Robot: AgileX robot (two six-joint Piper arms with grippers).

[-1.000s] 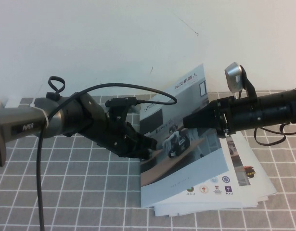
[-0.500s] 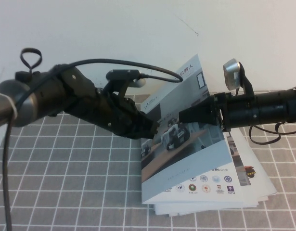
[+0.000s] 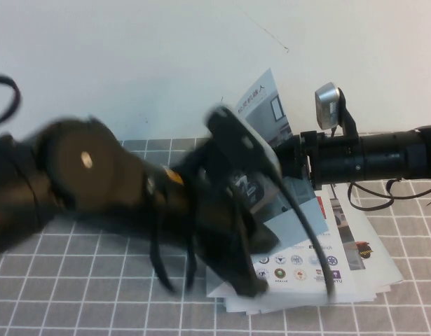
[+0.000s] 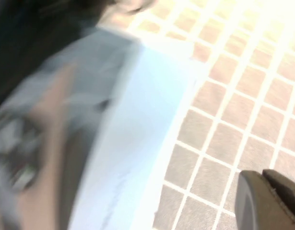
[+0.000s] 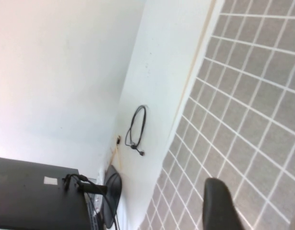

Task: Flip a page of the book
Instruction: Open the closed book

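Note:
The book lies on the grid mat at the right of centre, with its row of logos showing. The page with the Chinese title stands steeply lifted above it; it shows blurred in the left wrist view. My left gripper is blurred, raised above the book, at its near left corner. In the left wrist view it is shut with nothing in it, over the mat beside the page's edge. My right gripper reaches in from the right against the lifted page. Its one visible finger has bare mat beside it.
Loose printed sheets stick out beneath the book at the right. The grey grid mat covers the table. A white wall stands behind. My left arm fills the left and centre and hides the page's lower part.
My left arm has swung up, right and toward the camera, its gripper rising over the book's near left corner. The page stands steeper and higher. My right gripper has risen slightly with it.

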